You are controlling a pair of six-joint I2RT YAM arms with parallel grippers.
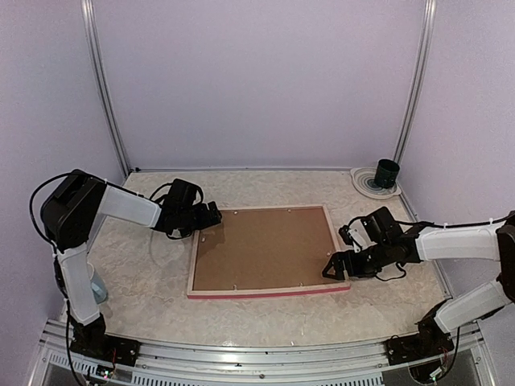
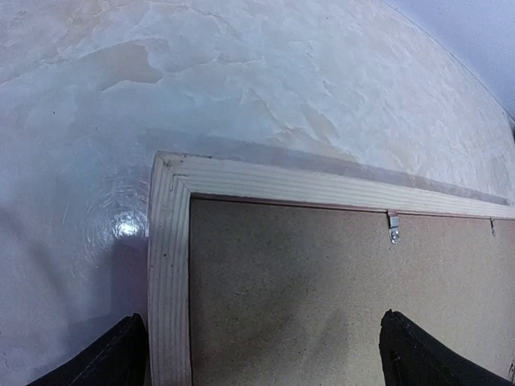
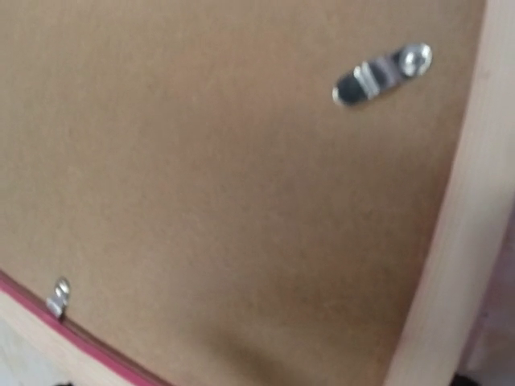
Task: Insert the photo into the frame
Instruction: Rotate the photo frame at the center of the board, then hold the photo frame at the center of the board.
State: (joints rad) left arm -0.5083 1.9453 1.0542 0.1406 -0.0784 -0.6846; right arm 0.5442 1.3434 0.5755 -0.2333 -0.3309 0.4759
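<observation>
one backing board (image 1: 265, 248) fills the frame (image 1: 265, 293), cup (image 1: 387, 172) well apart.

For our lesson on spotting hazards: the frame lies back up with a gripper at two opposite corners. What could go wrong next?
Small metal tabs hold the backing board in; they look fiddly to turn. Pushed at one corner by the left gripper or right gripper, the frame might slide or twist on the table.

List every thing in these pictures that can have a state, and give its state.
frame: face down, lying flat.
backing board: seated in the frame.
clip: turned over the backing board.
left gripper: open, empty.
right gripper: open, empty.
cup: upright.
</observation>
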